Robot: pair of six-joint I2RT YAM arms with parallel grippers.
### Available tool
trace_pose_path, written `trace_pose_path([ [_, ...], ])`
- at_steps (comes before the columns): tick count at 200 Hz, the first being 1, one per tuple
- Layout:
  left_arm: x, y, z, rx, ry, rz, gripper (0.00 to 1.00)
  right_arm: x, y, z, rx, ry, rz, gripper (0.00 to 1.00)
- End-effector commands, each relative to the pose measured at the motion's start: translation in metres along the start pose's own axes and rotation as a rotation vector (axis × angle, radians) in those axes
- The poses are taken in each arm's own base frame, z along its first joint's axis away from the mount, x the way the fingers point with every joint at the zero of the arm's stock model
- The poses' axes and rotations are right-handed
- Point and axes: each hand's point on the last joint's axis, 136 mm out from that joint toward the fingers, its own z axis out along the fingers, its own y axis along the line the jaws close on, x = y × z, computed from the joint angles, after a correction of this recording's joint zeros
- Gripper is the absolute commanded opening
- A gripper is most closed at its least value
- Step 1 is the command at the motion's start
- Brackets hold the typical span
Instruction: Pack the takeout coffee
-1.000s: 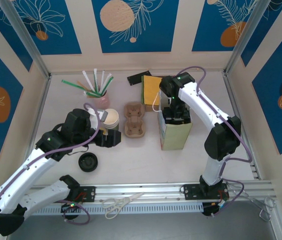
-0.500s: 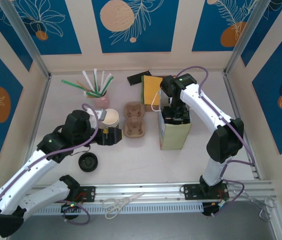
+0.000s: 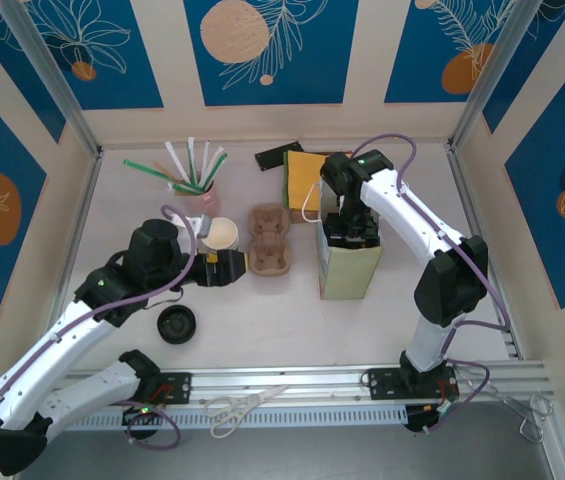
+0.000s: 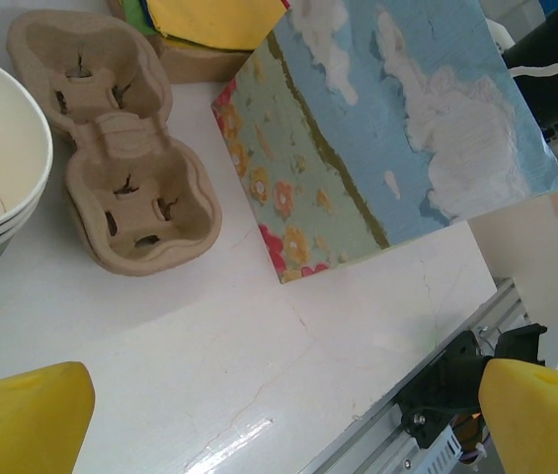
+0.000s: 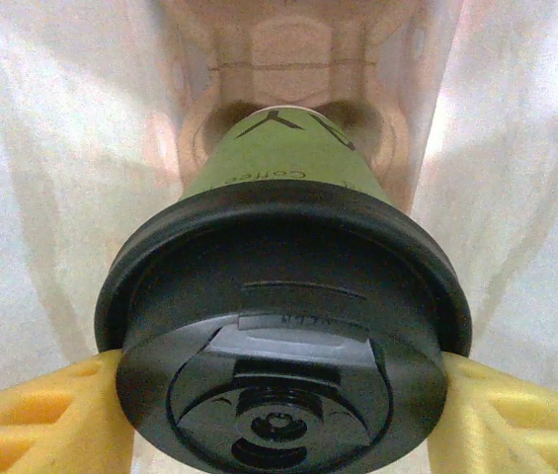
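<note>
The takeout coffee (image 5: 283,326), a green cup under a black lid, stands low inside the paper bag (image 3: 347,262) with its base in a cardboard holder (image 5: 288,59). My right gripper (image 5: 283,415) reaches down into the bag (image 5: 41,178), and its yellow fingers (image 5: 51,420) press the lid rim from both sides. In the top view the right gripper (image 3: 350,228) is sunk in the bag's mouth. My left gripper (image 3: 224,268) is open high over the table beside a stack of lidless cups (image 3: 220,237), with nothing between its yellow fingertips (image 4: 22,420).
A cardboard cup carrier (image 3: 269,240) lies between the cups and the bag. A loose black lid (image 3: 176,324) rests near the left arm. Straws in a pink cup (image 3: 200,195) and yellow napkins (image 3: 305,178) stand at the back. Scissors (image 3: 247,405) lie on the front rail.
My left gripper has edged slightly right and away beside the lidless cups. The right arm has held still in the bag.
</note>
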Motion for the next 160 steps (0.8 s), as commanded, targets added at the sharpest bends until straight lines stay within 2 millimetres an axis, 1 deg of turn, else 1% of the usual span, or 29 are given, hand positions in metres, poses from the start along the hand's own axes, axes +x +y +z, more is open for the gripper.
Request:
trace_pose_path([
  [1,-0.0018,-0.0053,-0.0008,0.028,-0.015,0.000,1.00,0.0058,-0.0003,-0.0081,-0.032,-0.011,0.019,0.66],
  [72,-0.0028,-0.0107,0.0007,0.057,-0.014,0.001,1.00,0.0064,-0.0002,-0.0068,-0.034,-0.008,0.018,0.66],
  [160,-0.0020,-0.0097,0.0042,0.055,-0.005,-0.002,1.00,0.0063,0.0002,-0.0072,-0.035,-0.008,0.016,0.66],
])
